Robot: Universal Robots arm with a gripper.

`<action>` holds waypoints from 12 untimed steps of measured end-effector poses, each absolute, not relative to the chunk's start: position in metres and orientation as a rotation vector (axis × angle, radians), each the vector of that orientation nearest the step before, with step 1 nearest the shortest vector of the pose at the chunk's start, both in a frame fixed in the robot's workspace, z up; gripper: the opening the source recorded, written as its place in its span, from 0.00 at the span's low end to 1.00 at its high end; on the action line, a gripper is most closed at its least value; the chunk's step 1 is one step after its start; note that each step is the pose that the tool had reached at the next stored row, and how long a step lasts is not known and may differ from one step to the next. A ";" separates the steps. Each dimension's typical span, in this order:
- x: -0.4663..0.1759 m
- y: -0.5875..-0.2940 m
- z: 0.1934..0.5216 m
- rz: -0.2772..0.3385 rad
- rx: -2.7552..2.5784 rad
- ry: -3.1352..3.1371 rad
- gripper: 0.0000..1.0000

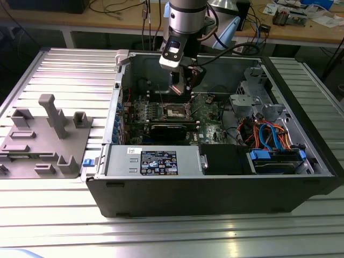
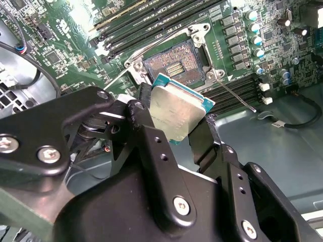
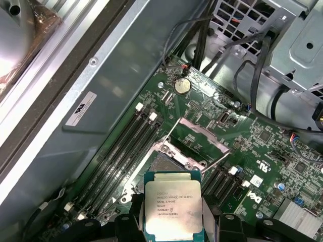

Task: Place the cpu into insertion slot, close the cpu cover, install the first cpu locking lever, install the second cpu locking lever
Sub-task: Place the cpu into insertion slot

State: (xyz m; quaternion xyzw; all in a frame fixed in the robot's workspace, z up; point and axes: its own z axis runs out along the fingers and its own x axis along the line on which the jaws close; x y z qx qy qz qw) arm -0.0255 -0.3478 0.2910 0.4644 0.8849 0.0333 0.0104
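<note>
cpu (image 2: 179, 113): flat square, silver top, teal rim, clamped between fingers (image 2: 202, 142).

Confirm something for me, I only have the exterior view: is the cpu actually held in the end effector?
Observer: Yes. In the second wrist view the end effector clamps the cpu by two opposite edges.
Operator: Is anything sitting in the insertion slot?
Observer: No. The same view shows the insertion slot bare, with its contacts exposed and the cpu not in it.
Operator: And the cpu cover?
Observer: In the first wrist view the cpu cover stands swung up off the slot.
</note>
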 end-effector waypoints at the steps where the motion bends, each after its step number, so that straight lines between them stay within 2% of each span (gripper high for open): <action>1: -0.026 -0.348 0.291 0.104 1.452 2.761 0.54; 12: -0.026 -0.348 0.290 0.104 1.463 2.754 0.54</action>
